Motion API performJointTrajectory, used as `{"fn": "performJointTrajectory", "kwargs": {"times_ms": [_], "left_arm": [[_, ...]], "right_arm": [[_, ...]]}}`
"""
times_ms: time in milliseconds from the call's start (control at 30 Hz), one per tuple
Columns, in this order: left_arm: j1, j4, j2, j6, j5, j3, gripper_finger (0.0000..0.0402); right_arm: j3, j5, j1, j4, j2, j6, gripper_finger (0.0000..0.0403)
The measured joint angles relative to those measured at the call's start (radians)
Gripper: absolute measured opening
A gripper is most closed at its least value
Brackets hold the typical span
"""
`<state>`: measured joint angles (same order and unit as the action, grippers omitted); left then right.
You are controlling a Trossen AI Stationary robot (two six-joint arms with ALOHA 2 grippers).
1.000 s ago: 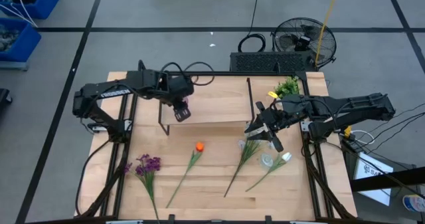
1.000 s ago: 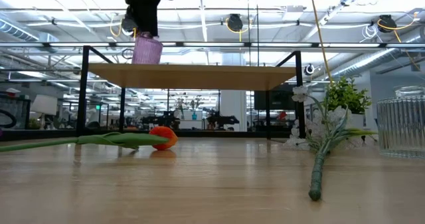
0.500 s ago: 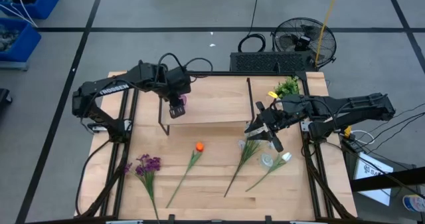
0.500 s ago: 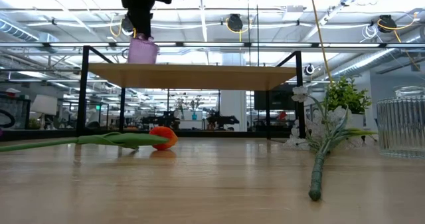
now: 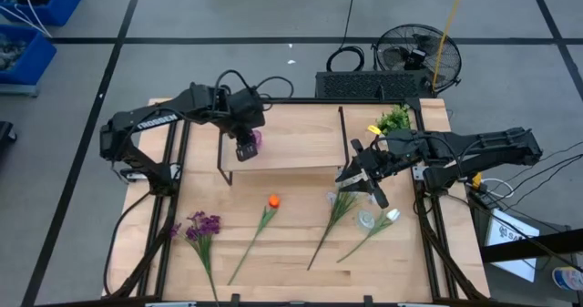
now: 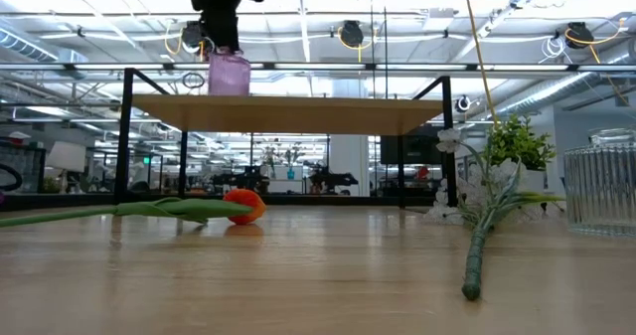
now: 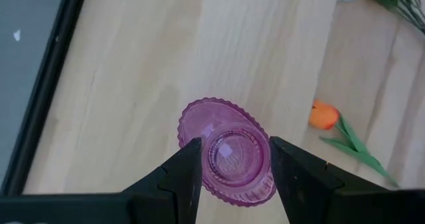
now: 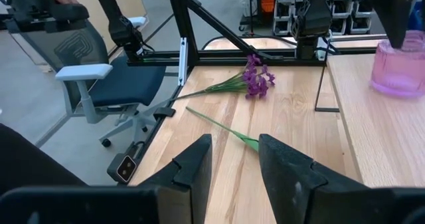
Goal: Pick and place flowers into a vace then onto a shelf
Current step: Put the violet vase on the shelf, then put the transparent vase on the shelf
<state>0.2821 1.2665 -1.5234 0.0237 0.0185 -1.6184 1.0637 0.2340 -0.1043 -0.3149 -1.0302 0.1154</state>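
My left gripper [image 5: 247, 146] is above the shelf [image 5: 301, 150], shut on a pink ribbed glass vase [image 7: 229, 154] near the shelf's left end. All flowers lie on the table in front of the shelf: purple cluster [image 5: 203, 225], orange tulip [image 5: 273, 200], pale spray [image 5: 342, 202], white bud [image 5: 392, 215]. My right gripper [image 5: 363, 181] is open and hovers over the spray's head, by the shelf's right end, touching nothing. My left gripper pinches the pink vase by its upper wall [image 7: 199, 159], one finger on each outer side, coming from above and pointing down. The vase is upright, and its base [image 8: 398, 84] looks set on the shelf top.
A clear ribbed glass vase [image 6: 601, 181] stands on the table near the white bud. A small leafy potted plant [image 5: 394, 118] sits at the far right corner. The shelf's thin black legs [image 6: 127, 136] stand behind the flowers. Bare wood lies along the near edge.
My left gripper has shifted a little toward the far edge over the shelf, still shut on the pink vase. The vase was tilted a second ago and now stands upright. The right arm and the flowers have kept still.
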Motion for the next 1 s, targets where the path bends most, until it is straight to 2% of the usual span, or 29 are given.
{"fn": "performJointTrajectory", "kwargs": {"times_ms": [467, 833, 1000], "left_arm": [[0.033, 0.009, -0.042, 0.034, -0.018, -0.004, 0.0175], [0.037, 0.034, -0.022, 0.037, -0.044, 0.0, 0.0255], [0.038, 0.057, 0.015, 0.036, -0.069, -0.035, 0.027]], "right_arm": [[0.0, -0.002, 0.0, 0.0, 0.0, 0.0, 0.0116], [0.0, -0.002, 0.0, 0.0, 0.0, 0.0, 0.0116], [0.0, -0.002, 0.0, 0.004, 0.0, 0.014, 0.0116]]}}
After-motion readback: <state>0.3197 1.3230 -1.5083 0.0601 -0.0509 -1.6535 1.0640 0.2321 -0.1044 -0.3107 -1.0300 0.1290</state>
